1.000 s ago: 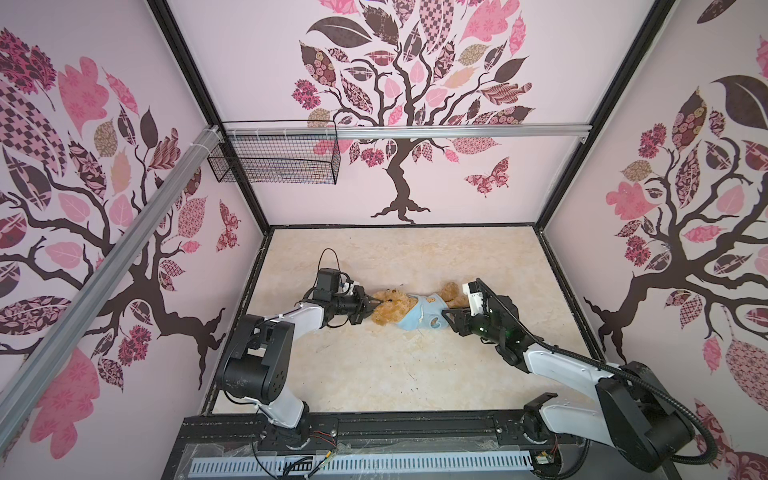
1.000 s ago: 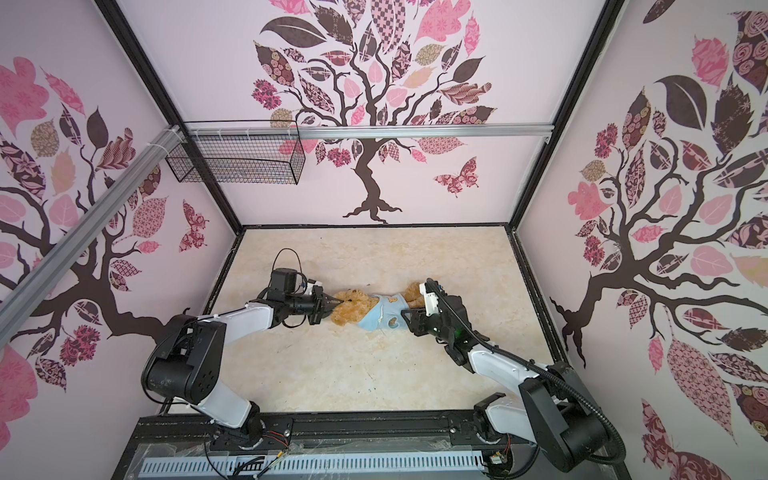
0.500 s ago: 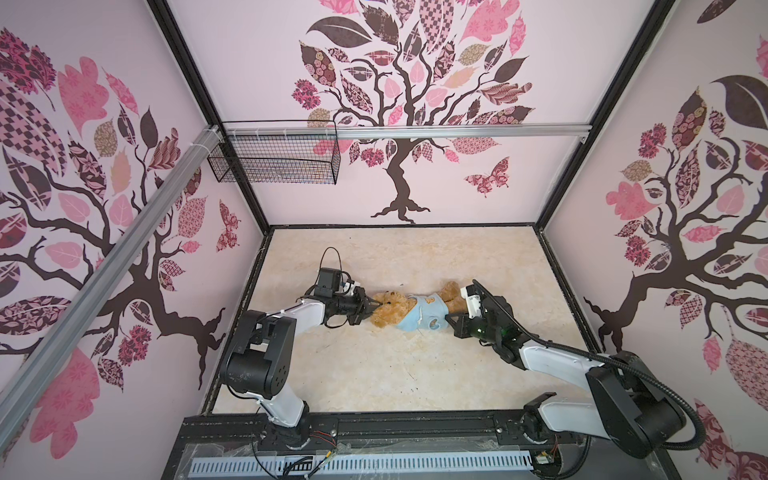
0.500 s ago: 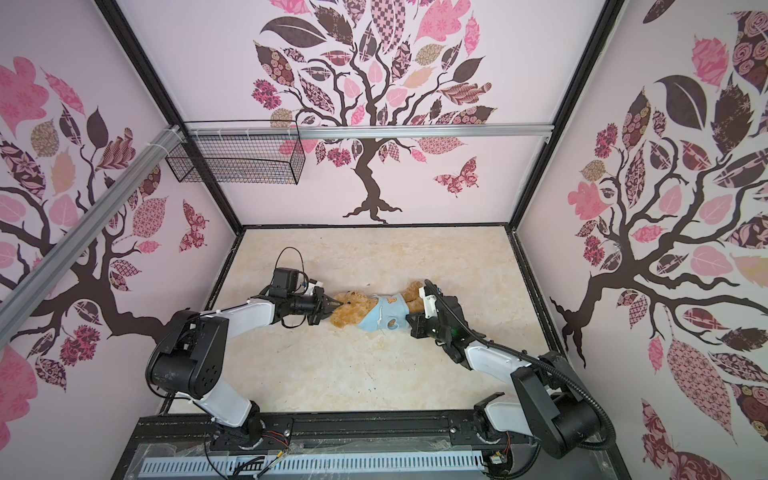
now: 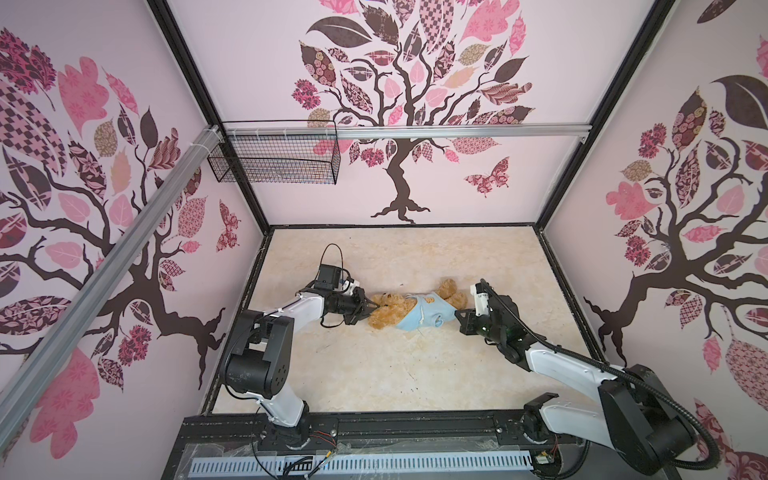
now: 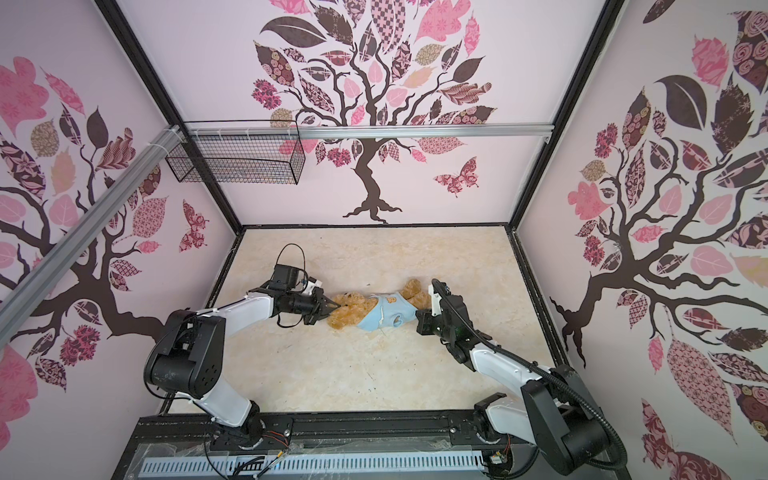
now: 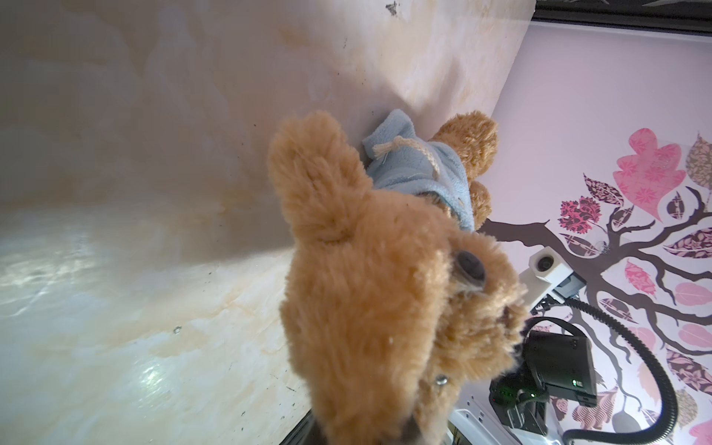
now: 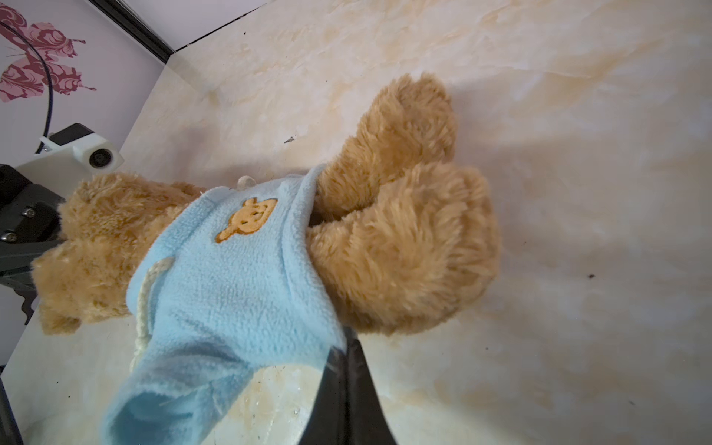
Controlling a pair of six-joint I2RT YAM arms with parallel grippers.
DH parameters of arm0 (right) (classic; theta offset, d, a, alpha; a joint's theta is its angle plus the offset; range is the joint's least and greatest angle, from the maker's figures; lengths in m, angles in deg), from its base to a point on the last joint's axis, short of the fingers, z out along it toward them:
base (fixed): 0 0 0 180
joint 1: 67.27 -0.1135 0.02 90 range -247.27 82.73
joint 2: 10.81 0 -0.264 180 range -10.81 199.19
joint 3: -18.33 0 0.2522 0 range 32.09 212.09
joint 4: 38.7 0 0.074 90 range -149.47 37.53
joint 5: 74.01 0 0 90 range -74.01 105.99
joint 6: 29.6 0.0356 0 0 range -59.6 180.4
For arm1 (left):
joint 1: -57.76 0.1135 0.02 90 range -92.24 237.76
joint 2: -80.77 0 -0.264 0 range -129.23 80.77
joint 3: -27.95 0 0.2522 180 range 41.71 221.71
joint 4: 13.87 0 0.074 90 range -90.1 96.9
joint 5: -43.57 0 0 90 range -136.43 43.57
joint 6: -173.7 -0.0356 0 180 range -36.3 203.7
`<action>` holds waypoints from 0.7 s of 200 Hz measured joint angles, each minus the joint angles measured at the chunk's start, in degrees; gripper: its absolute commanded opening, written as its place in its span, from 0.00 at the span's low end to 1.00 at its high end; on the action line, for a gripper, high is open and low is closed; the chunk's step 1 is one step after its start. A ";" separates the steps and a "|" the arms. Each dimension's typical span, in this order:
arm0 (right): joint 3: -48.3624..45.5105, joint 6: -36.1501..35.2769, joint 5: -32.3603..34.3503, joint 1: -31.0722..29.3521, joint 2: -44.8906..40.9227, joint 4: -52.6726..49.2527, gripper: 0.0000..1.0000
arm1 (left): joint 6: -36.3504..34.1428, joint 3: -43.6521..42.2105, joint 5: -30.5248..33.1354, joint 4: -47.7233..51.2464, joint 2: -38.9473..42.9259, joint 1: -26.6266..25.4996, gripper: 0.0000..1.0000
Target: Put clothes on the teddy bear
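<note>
The teddy bear (image 5: 386,313) (image 6: 348,312) lies on the marbled table, head to the left, legs to the right. A light-blue shirt (image 5: 424,313) (image 6: 386,311) with an orange bear emblem covers its torso (image 8: 239,277). My left gripper (image 5: 372,309) (image 6: 334,307) is shut on the bear's head; in the left wrist view fur (image 7: 366,300) hides its jaws. My right gripper (image 5: 457,315) (image 6: 417,318) (image 8: 343,343) is shut, fingers pressed together. Its tips meet the shirt's hem under a leg (image 8: 404,250). Whether cloth is pinched there does not show.
A black wire basket (image 5: 274,158) hangs from the aluminium rail (image 5: 457,132) on the back wall. Patterned walls enclose the table on three sides. A black frame edge (image 5: 374,424) runs along the front, where both arm bases stand.
The right gripper has closed and shifted slightly right to the hem. The shirt, loose over the bear's torso a second ago, is now stretched out towards that gripper. The left grip is unchanged.
</note>
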 measured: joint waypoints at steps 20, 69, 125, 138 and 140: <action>0.20 0.26 -0.81 1.86 1.25 0.96 0.00 | -1.62 0.87 0.76 1.49 0.00 0.04 0.00; 0.31 0.94 -6.69 3.13 3.87 4.70 0.03 | -3.67 1.33 2.27 3.06 0.00 0.48 0.00; 0.26 1.68 -13.49 4.33 4.81 6.64 0.26 | -4.11 1.33 3.93 3.26 0.13 1.01 0.38; 0.04 1.38 -12.87 4.35 3.08 5.42 0.33 | -4.24 1.31 4.87 3.63 0.76 1.22 0.50; -0.04 0.98 -12.74 4.35 2.56 5.35 0.33 | -4.04 1.31 5.01 3.74 0.87 1.25 0.53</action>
